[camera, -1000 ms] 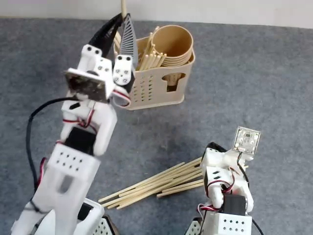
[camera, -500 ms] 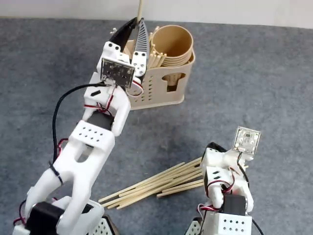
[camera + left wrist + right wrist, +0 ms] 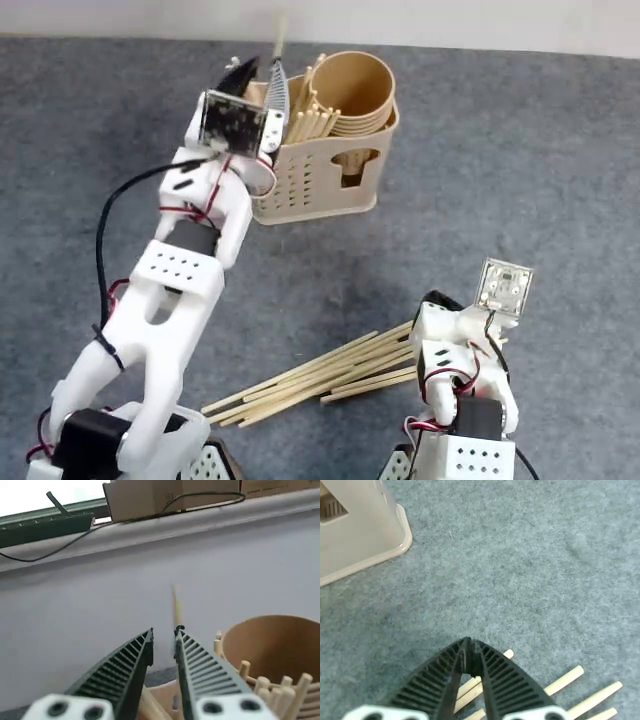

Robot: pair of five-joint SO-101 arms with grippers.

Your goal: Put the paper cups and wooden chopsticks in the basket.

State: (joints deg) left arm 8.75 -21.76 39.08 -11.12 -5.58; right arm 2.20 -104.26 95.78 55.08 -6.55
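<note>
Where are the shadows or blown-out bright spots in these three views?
High view: soft even light, a faint dark patch on the carpet between the basket and the loose chopsticks, no glare. Left wrist view: the bright patch above the dark ledge is blown out white. Right wrist view: flat light on the carpet, no glare.

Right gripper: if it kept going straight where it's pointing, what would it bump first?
Most likely the loose chopsticks on the grey carpet: the right gripper points down, shut, right over their ends. It might hit bare carpet just beside them; depth is unclear.
</note>
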